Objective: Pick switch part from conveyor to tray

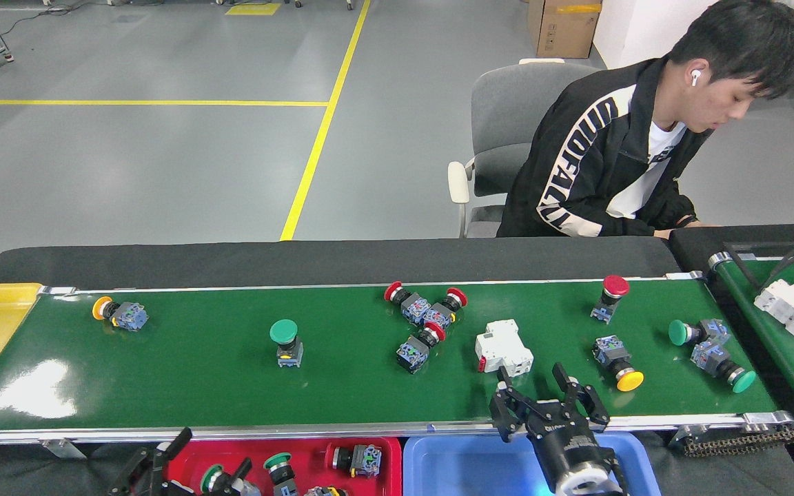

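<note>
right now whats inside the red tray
The red tray holds push-button switch parts: one lying with a black body, one green-capped, and another green-capped one at the left gripper. The picture's bottom edge cuts off the tray's near part.

Belt (183, 372) wide open between green button (285, 340) and red cluster (422, 318). Breaker (503, 347) sits at 11 o'clock off right gripper (548, 398), close.

Left pincer (163, 468) cut by bottom edge; grip state unclear.
</note>
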Controlling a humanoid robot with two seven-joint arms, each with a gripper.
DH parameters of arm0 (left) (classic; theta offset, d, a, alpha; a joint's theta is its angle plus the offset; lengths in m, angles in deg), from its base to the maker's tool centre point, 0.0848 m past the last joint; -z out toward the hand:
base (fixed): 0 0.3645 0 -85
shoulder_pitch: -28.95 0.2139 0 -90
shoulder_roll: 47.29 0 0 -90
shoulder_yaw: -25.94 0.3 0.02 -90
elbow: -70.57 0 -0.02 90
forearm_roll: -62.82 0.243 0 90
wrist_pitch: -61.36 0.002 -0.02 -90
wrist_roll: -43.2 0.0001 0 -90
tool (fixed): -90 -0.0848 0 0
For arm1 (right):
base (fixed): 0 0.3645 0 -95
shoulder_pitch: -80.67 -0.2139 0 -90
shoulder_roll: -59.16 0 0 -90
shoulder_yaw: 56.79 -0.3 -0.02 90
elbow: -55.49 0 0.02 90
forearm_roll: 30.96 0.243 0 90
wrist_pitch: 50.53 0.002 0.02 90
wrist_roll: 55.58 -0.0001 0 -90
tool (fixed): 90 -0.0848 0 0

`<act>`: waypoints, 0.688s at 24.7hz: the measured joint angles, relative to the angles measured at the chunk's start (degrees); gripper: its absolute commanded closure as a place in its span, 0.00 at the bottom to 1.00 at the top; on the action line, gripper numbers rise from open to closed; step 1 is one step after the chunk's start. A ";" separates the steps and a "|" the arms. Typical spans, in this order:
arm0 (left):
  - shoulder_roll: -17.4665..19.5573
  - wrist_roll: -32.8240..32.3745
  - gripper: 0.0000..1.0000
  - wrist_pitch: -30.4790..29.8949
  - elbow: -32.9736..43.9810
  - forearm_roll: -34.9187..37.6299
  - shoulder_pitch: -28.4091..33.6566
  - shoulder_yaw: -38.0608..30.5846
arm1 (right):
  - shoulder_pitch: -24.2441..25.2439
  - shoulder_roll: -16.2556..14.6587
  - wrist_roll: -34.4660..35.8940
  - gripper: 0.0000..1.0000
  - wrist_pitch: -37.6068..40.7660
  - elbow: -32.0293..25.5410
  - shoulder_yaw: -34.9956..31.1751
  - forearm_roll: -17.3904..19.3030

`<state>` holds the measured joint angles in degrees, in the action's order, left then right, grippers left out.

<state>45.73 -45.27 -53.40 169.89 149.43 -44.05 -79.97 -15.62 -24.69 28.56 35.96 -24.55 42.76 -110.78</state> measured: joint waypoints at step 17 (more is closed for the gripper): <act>-6.57 -3.70 0.00 5.87 -2.96 5.80 -5.96 -3.82 | 3.82 -7.05 2.53 0.91 13.34 -8.42 5.21 6.30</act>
<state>39.17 -48.97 -47.53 166.93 155.22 -50.01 -83.79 -11.80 -31.74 31.09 49.30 -32.97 47.97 -104.48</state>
